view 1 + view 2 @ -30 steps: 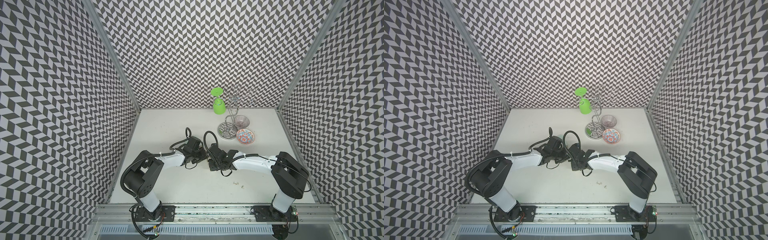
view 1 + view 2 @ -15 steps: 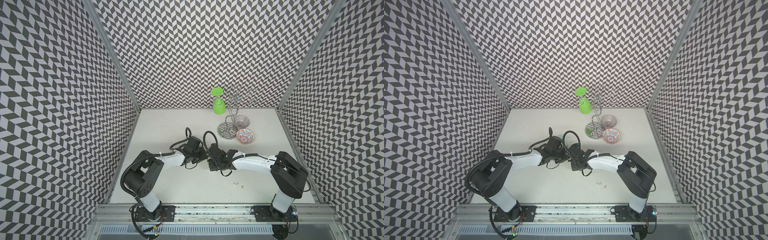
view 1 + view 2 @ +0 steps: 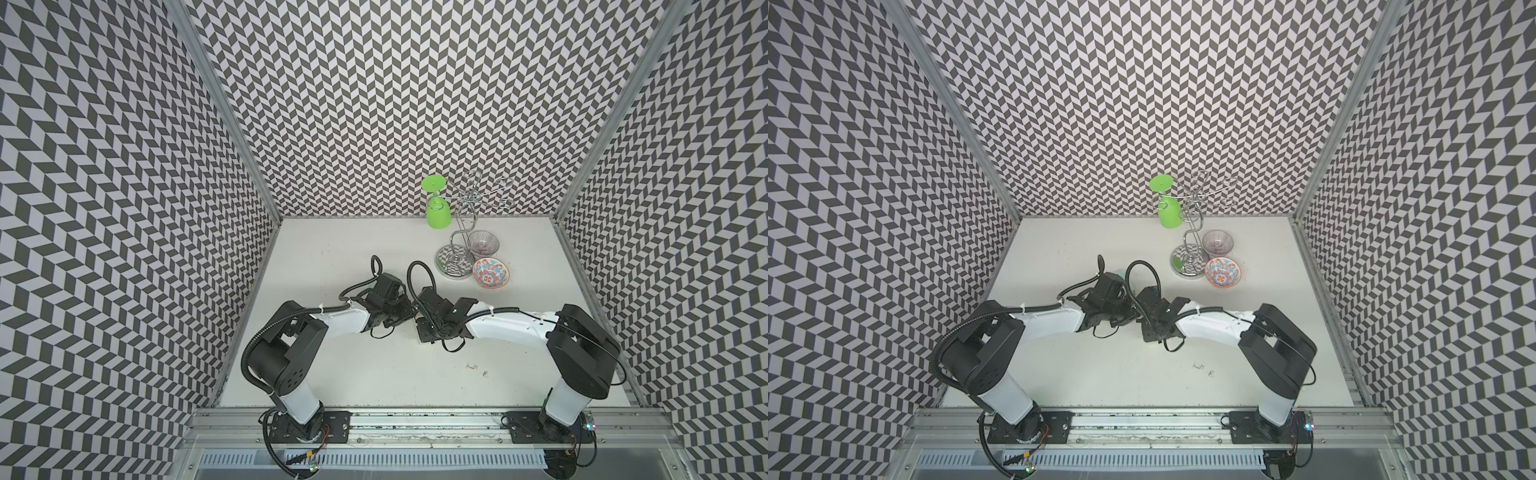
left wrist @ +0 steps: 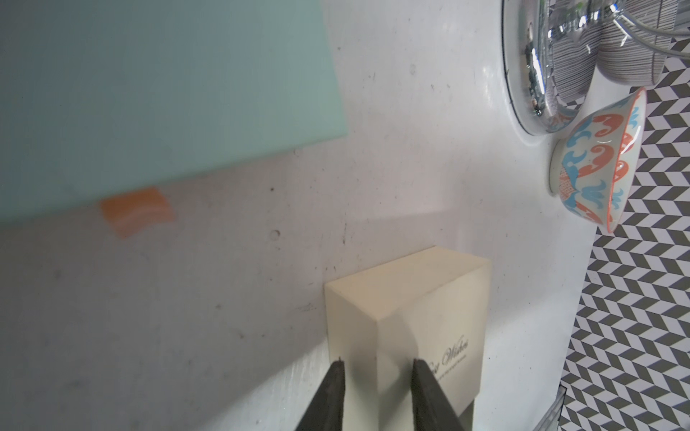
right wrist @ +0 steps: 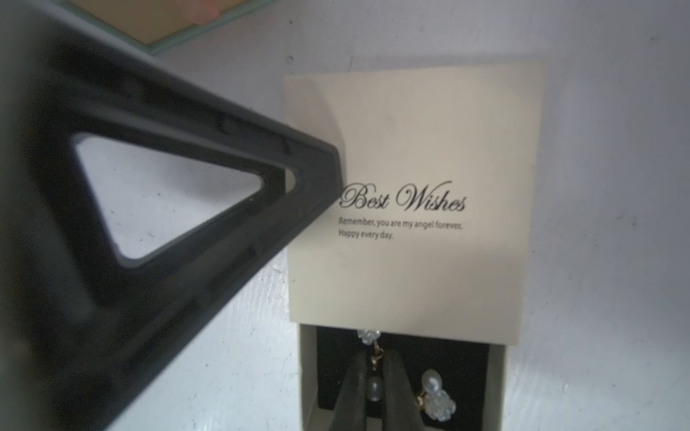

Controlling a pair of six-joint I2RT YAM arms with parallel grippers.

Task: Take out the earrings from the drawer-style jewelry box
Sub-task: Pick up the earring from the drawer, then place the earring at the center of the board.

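left gripper (image 4: 378, 365) fingers clamped on jewelry box (image 4: 429, 298) sleeve. pearl-drop earring (image 5: 374, 388) pinched between right gripper (image 5: 375, 356) fingers in open drawer (image 5: 307, 373); second earring (image 5: 437, 397) lying just beside.

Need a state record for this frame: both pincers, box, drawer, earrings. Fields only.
left pincer: clamped on the cream box
right pincer: in the drawer, shut on a pearl earring
drawer: pulled partly out, black lining
other earring: lies in the drawer beside the held one
shiny bits: on the table near the right arm, probably earrings
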